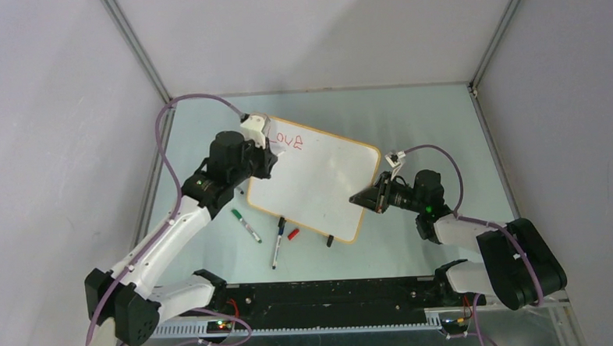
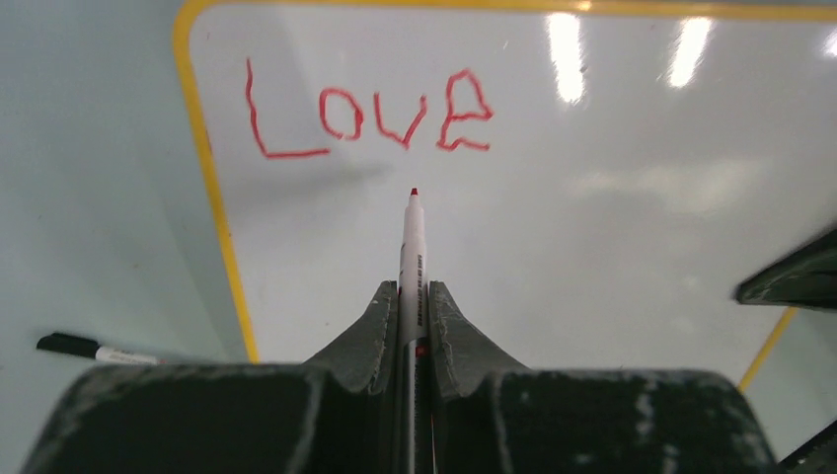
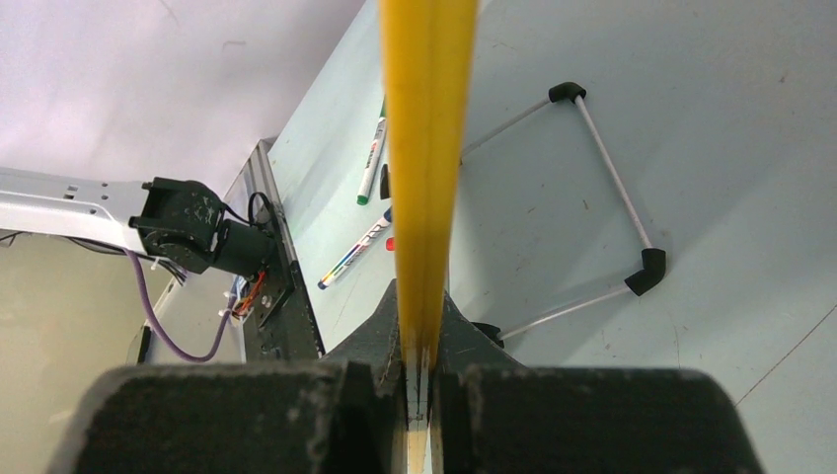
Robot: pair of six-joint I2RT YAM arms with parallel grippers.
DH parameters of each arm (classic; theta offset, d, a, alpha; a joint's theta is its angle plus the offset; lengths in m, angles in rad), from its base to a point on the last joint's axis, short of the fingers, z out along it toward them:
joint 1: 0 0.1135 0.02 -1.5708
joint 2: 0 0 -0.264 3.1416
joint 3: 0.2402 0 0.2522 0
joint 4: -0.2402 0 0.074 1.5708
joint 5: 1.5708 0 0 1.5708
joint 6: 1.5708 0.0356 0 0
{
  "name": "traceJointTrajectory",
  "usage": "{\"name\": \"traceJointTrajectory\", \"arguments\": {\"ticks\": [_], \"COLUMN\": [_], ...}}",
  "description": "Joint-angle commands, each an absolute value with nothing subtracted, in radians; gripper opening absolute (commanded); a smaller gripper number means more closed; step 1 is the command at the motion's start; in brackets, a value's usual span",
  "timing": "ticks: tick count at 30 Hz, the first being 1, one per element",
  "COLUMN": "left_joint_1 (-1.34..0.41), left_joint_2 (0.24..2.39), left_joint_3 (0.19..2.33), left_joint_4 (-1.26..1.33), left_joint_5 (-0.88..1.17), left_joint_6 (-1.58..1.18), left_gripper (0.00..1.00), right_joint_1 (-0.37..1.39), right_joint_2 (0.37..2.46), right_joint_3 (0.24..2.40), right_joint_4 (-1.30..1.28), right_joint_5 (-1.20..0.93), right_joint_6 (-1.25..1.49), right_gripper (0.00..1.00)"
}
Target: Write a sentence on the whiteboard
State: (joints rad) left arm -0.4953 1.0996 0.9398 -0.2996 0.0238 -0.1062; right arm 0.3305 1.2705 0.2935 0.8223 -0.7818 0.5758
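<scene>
Left claw [image 2: 415,296]: clenched on a red marker [image 2: 414,247], both fingers pinching the barrel with no gap showing. The red tip pokes out well ahead of the fingers.
Marker tip: hangs over bare white board just under the written word. From where I stand I cannot tell whether it touches the surface.
Right claw [image 3: 422,296]: squeezed tight on the yellow-orange frame of the whiteboard [image 1: 319,180], which runs straight out from between its fingers, seen edge-on.
Whiteboard: sits between the two claws, turned askew on the pale table [image 1: 442,136]. The left claw is over its far-left corner, and the right claw grips its right-hand edge. The surface is glossy, with lamp glare on it.
Sentence [image 2: 370,112]: one word so far, "Love", in thin red strokes, just beyond the marker tip and close to the board's corner. The rest of the board is blank.
Loose things: a green pen [image 1: 245,225], a dark pen [image 1: 278,248] and a red cap [image 1: 293,234] lie on the table, closer to me than the left claw, near the board's near edge.
</scene>
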Motion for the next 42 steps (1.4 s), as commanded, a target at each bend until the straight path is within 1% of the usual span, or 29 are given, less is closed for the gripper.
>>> {"name": "traceJointTrajectory", "arguments": {"ticks": [1,6,9,12,18,20,23,26,42], "left_joint_1": [-0.500,-0.500,-0.500,-0.499,-0.500,-0.513,-0.543,-0.546,-0.554], "left_joint_2": [1.132,1.166,1.171,1.157,1.082,1.074,1.084,1.095,1.155], "left_joint_3": [1.046,1.148,1.165,1.137,1.044,1.038,1.037,1.037,1.040], "left_joint_4": [-0.290,-0.335,-0.361,-0.373,-0.316,-0.320,-0.339,-0.345,-0.345], "left_joint_5": [0.095,0.059,0.030,0.015,0.049,0.022,-0.040,-0.056,-0.016], "left_joint_6": [-0.162,-0.151,-0.128,-0.095,-0.092,-0.079,-0.046,-0.037,-0.049], "left_gripper": [0.00,0.00,0.00,0.00,0.00,0.00,0.00,0.00,0.00], "right_joint_1": [0.322,0.322,0.323,0.325,0.324,0.326,0.327,0.327,0.328], "right_joint_2": [1.257,1.259,1.259,1.263,1.264,1.259,1.255,1.262,1.264], "right_joint_3": [0.291,0.294,0.293,0.294,0.295,0.295,0.295,0.295,0.297], "right_joint_4": [0.844,0.837,0.828,0.840,0.847,0.839,0.833,0.841,0.849], "right_joint_5": [-0.720,-0.723,-0.718,-0.722,-0.728,-0.726,-0.719,-0.724,-0.728], "right_joint_6": [0.486,0.483,0.479,0.485,0.489,0.486,0.482,0.487,0.493], "right_gripper": [0.00,0.00,0.00,0.00,0.00,0.00,0.00,0.00,0.00]}}
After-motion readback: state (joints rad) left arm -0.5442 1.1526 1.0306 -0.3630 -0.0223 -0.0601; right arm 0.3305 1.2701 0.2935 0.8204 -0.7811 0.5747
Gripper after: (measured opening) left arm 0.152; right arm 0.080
